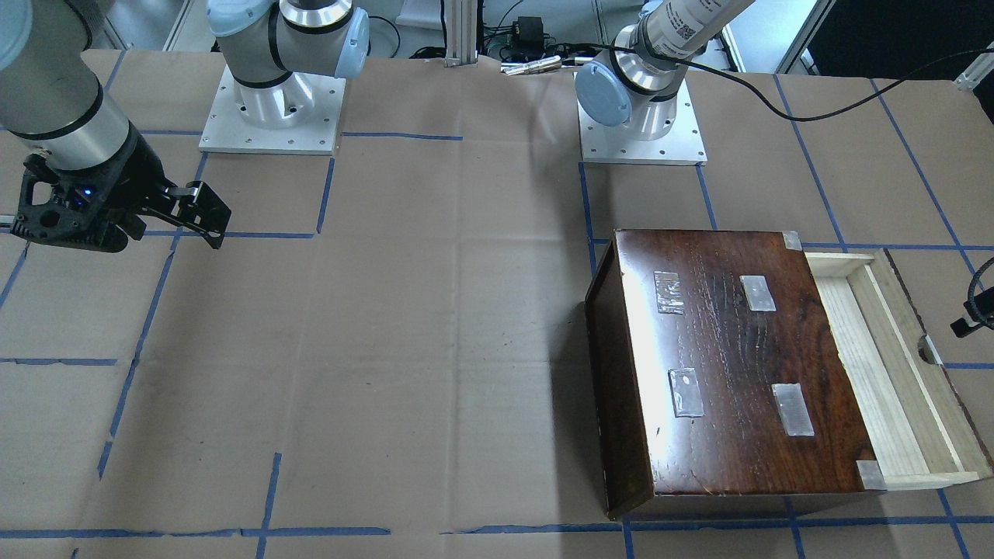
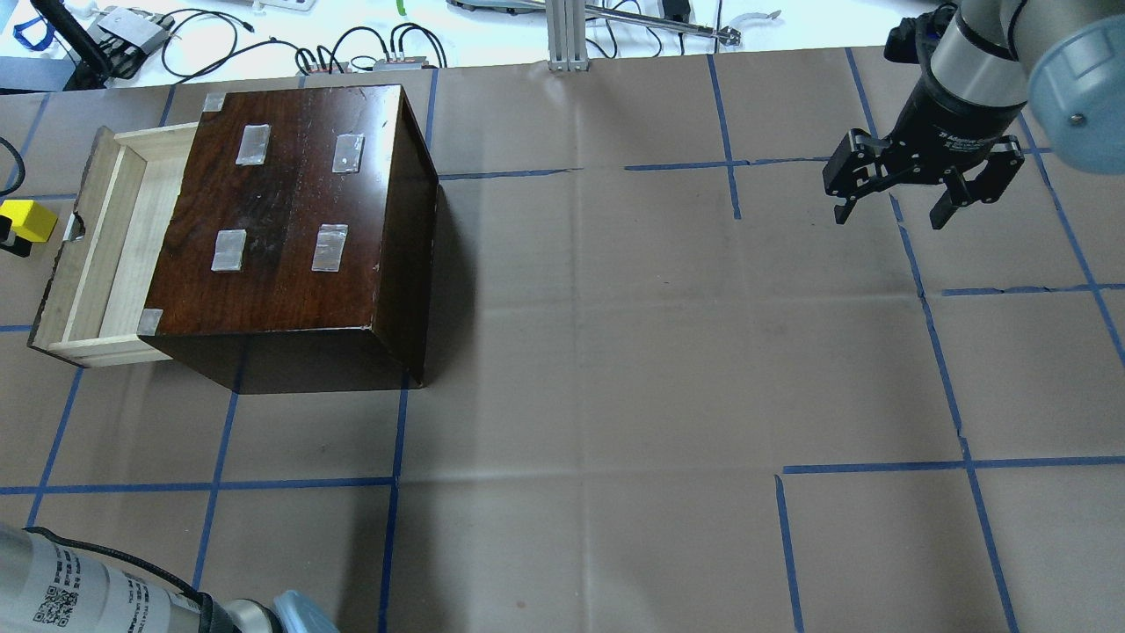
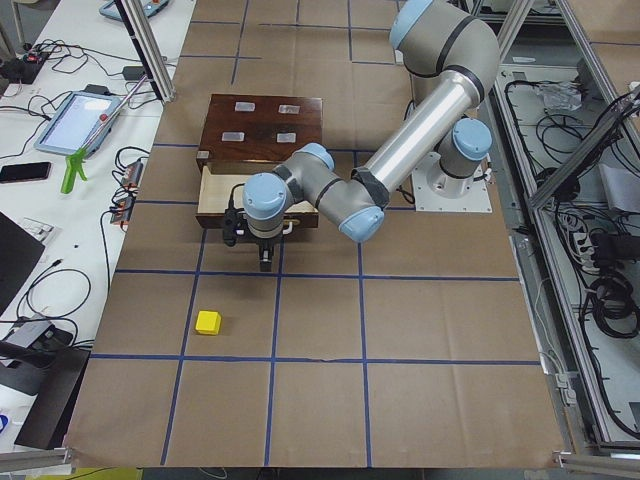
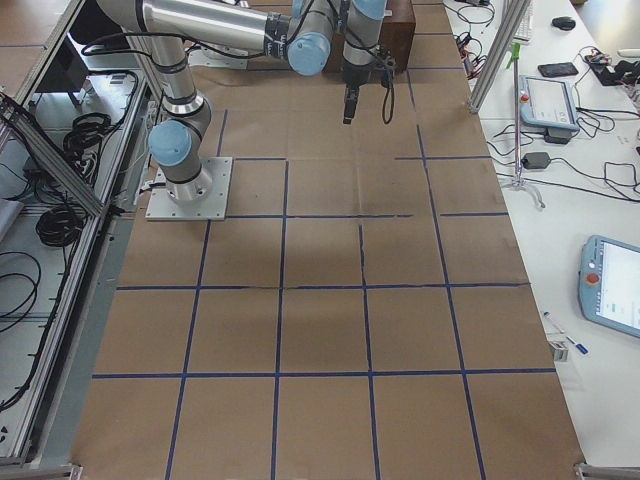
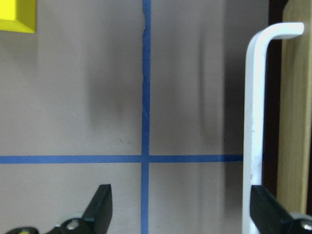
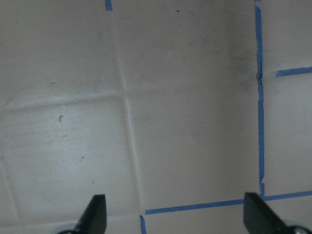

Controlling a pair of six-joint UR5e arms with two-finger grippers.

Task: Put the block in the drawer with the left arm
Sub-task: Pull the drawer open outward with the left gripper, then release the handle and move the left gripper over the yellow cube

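Spread left fingers (image 5: 102, 202) hover beside drawer (image 2: 127, 246); block (image 3: 208, 322) sits apart on paper (image 3: 400, 330).

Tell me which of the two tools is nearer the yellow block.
The left tool, open by the drawer front, with the block close by; the right tool hangs far across the table.

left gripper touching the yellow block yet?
Apart. The exterior left view shows a clear gap between the left gripper and the block.

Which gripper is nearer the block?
Left. The left gripper hangs just off the drawer front, the block close by; the right gripper is far across the table, beyond the box.
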